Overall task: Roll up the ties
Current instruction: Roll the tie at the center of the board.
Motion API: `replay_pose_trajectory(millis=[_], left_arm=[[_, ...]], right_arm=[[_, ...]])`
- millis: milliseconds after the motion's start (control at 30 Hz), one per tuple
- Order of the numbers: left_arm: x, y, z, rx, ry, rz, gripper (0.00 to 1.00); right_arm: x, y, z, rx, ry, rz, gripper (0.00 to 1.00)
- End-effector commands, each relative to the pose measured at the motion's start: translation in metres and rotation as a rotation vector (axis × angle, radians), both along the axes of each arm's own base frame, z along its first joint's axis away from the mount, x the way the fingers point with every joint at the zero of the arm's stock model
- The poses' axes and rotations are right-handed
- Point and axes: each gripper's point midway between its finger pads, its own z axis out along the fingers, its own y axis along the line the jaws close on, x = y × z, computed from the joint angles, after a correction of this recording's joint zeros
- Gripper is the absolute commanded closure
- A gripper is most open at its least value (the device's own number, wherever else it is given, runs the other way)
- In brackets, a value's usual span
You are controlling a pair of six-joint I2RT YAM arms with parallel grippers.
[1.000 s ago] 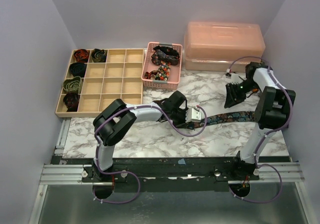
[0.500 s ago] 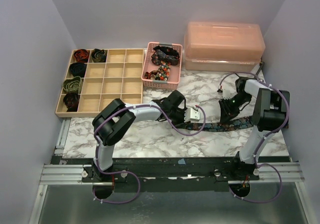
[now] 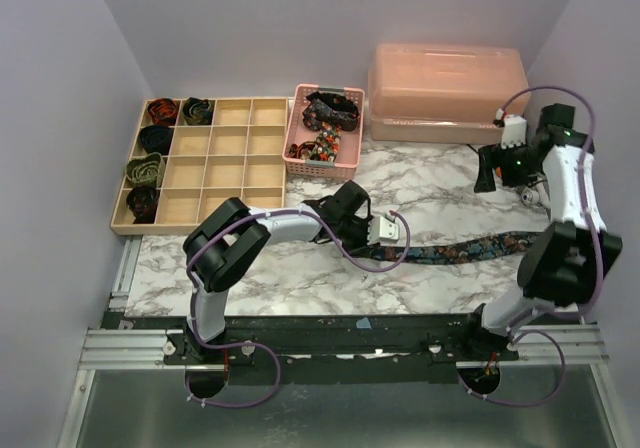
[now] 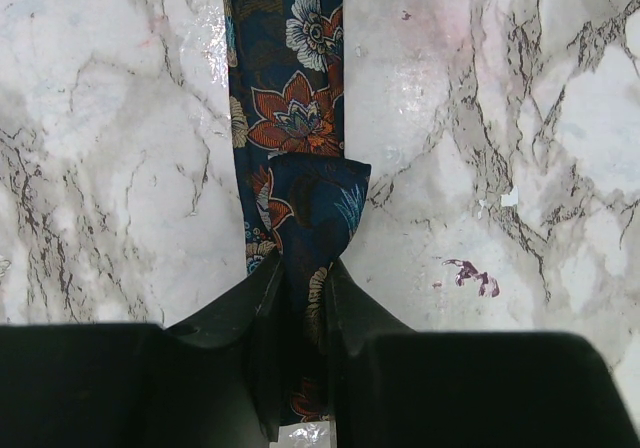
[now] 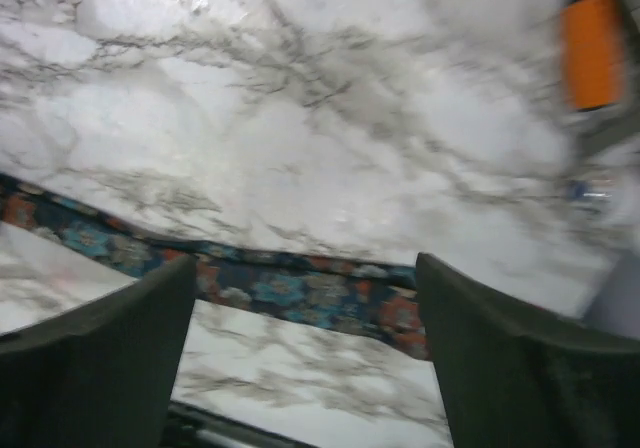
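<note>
Left gripper (image 4: 305,278) pinched on tie (image 4: 290,88) at folded end; rest laid straight ahead of jaws. Right gripper (image 5: 305,303) spread, empty, above tie. Fold to be wound tight, edges aligned.

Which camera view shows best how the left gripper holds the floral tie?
The left wrist view. There the left gripper is shut on the folded end of the floral tie, close up. The top view shows the tie's length, but the arm hides the grip. The right wrist view shows only a blurred stretch of it.
</note>
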Motion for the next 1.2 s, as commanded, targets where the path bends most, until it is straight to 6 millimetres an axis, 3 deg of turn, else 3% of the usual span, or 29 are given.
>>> replay_pose_trajectory(millis=[0,100,167,267,433,533,633,733,800,900,1033,1167], left_arm=[[-0.025,0.037,-0.036,0.152,0.113,0.016,0.83],[-0.025,0.037,-0.037,0.149,0.118,0.016,0.83],[-0.027,0.037,-0.038,0.15,0.123,0.018,0.83],[-0.029,0.04,-0.04,0.156,0.127,0.021,0.83],[-0.031,0.043,-0.045,0.166,0.136,0.022,0.83],[-0.029,0.041,-0.044,0.166,0.137,0.022,0.83],[-0.026,0.039,-0.043,0.163,0.129,0.024,0.83],[-0.024,0.037,-0.044,0.167,0.126,0.026,0.83],[-0.022,0.036,-0.045,0.171,0.125,0.028,0.83],[-0.023,0.037,-0.046,0.174,0.125,0.031,0.83],[-0.024,0.039,-0.048,0.176,0.13,0.031,0.83],[-0.026,0.04,-0.048,0.176,0.136,0.031,0.83]], right_arm=[[-0.002,-0.02,0.065,-0.214,-0.354,-0.03,0.0],[-0.034,-0.041,0.024,-0.354,-0.247,-0.053,0.0],[-0.049,-0.041,0.015,-0.294,-0.182,-0.062,0.0],[-0.054,-0.037,0.01,-0.24,-0.175,-0.095,0.0],[-0.088,-0.039,-0.049,-0.15,0.182,-0.075,0.0],[-0.094,-0.051,-0.075,-0.107,0.271,-0.161,0.01],[-0.095,-0.064,-0.1,-0.115,0.324,-0.2,0.09],[-0.091,-0.08,-0.115,-0.143,0.341,-0.226,0.12],[-0.086,-0.092,-0.113,-0.129,0.33,-0.249,0.13],[-0.078,-0.115,-0.092,-0.133,0.278,-0.3,0.18],[-0.069,-0.165,-0.059,-0.357,0.146,-0.353,0.39],[-0.07,-0.205,-0.046,-0.599,0.08,-0.367,0.53]])
